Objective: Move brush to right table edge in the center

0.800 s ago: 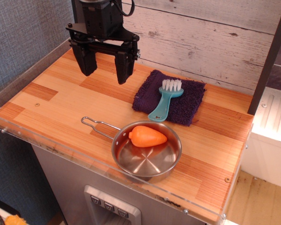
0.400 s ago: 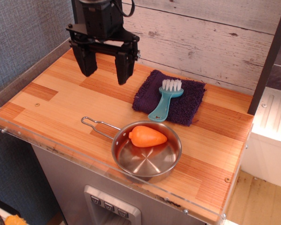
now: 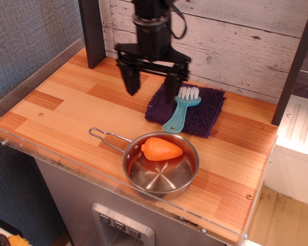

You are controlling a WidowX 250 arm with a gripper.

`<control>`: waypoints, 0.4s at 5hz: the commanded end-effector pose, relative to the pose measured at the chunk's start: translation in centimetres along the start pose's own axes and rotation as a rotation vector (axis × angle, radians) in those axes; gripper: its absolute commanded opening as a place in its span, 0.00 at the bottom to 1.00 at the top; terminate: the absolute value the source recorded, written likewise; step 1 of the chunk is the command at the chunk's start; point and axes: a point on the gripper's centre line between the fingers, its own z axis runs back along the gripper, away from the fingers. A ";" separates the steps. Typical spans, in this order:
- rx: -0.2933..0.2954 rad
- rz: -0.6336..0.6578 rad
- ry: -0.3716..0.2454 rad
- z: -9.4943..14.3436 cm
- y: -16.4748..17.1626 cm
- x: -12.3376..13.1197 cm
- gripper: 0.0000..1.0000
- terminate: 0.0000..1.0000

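The teal brush (image 3: 178, 114) with white bristles lies on the dark purple cloth (image 3: 205, 108) at the back centre of the wooden table (image 3: 66, 113), handle pointing toward the front. My black gripper (image 3: 150, 92) hangs open and empty above the cloth's left edge, just left of the brush's bristles. Its right finger (image 3: 172, 87) stands next to the bristles.
A steel pan (image 3: 160, 165) with an orange carrot toy (image 3: 161, 149) in it sits near the front edge, handle pointing left. A white plank wall runs along the back. A dark post (image 3: 295, 64) stands at the right rear. Clear acrylic edges the table.
The gripper has moved right from the back left of the table to the left edge of the cloth, beside the brush. It stays open. Brush, pan and carrot have not moved.
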 end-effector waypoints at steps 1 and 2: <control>0.031 -0.007 -0.032 -1.8 -2.6 2.4 1.00 0.00; 0.036 0.008 -0.030 -2.8 -2.6 2.7 1.00 0.00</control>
